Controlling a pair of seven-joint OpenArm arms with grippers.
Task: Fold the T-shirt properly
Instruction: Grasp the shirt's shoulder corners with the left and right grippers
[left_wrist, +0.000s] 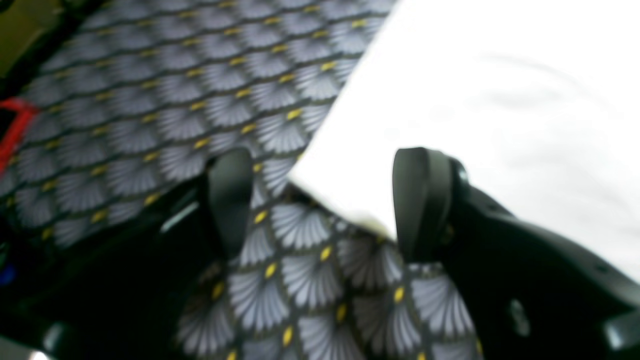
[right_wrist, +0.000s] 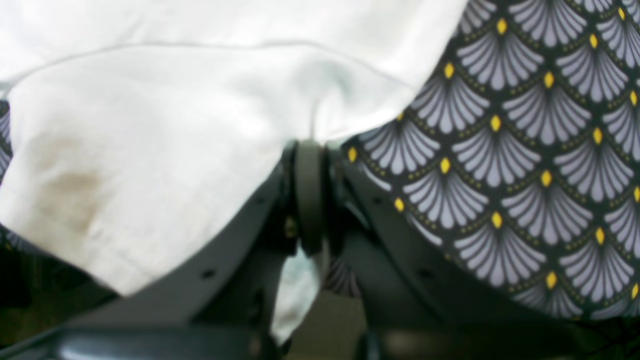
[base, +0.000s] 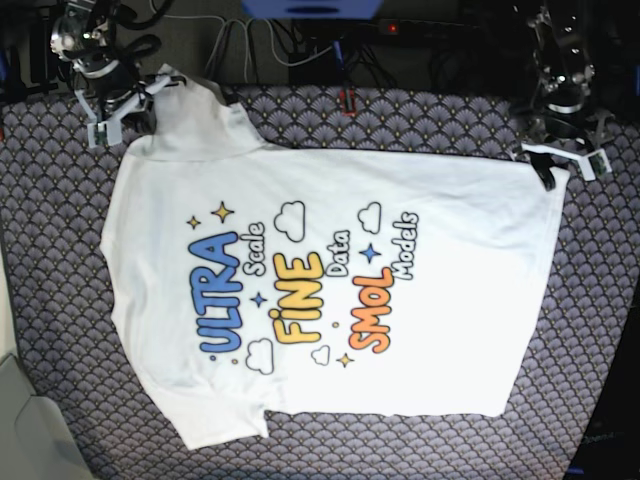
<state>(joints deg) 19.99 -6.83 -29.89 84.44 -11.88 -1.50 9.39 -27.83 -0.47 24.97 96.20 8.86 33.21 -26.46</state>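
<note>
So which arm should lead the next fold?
Probably right: its end effector is already shut on the T-shirt at a sleeve. The left end effector is open at the hem corner, gripping nothing.

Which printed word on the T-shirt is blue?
"ULTRA" on the T-shirt is blue; "FINE" is yellow and "SMOL" is orange.

The T-shirt (base: 330, 290) covered most of the patterned surface (base: 600, 330), leaving bare strips along its near and side edges for passage, while tangled cables (base: 300, 45) crowded the far edge.
</note>
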